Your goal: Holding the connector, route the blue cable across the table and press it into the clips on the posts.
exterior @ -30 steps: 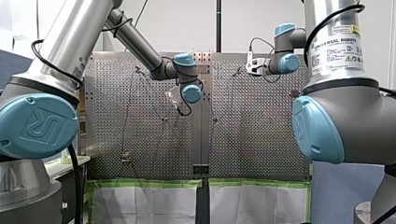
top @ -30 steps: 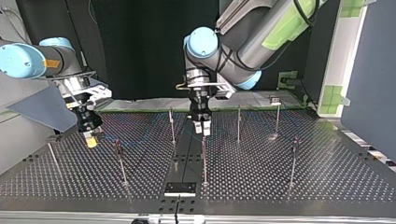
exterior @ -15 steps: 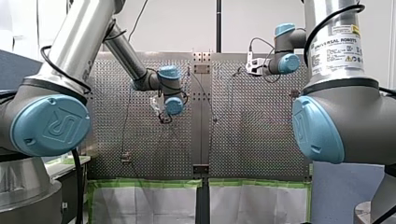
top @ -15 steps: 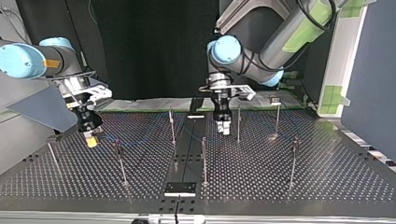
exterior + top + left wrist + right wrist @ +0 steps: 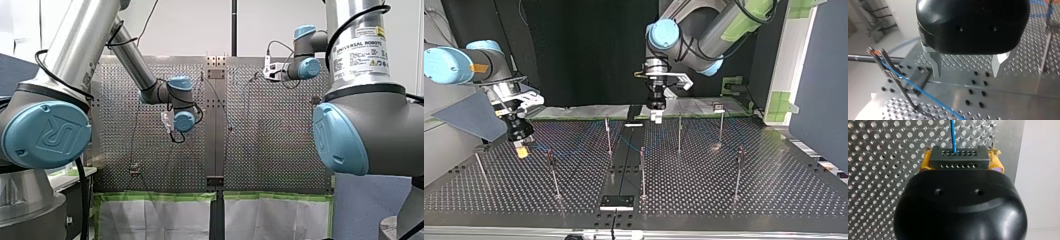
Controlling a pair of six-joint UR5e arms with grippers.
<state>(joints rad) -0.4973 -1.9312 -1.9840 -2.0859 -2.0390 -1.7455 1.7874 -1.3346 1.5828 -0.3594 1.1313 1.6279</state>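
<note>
My right gripper (image 5: 959,162) is shut on the black connector (image 5: 958,157), its yellow pads on either side of it. The blue cable (image 5: 953,135) leaves the connector ahead of the gripper. In the top view this gripper (image 5: 523,150) hangs low over the perforated table (image 5: 774,190) at the left. My left gripper (image 5: 968,68) is open with nothing between its metal fingers (image 5: 936,65). It hovers above the table's far middle (image 5: 656,117). Beside it, the blue cable (image 5: 923,91) passes through a clip on a thin post (image 5: 895,77).
Several thin posts stand across the table, among them one at the centre (image 5: 642,170) and one at the right (image 5: 738,172). A black plate (image 5: 616,201) lies at the near edge. A white panel with green tape (image 5: 781,102) borders the right side.
My left gripper has left the centre post, moved toward the top view's right, then come down and drawn back to the far edge. My right gripper has held still with the connector.
</note>
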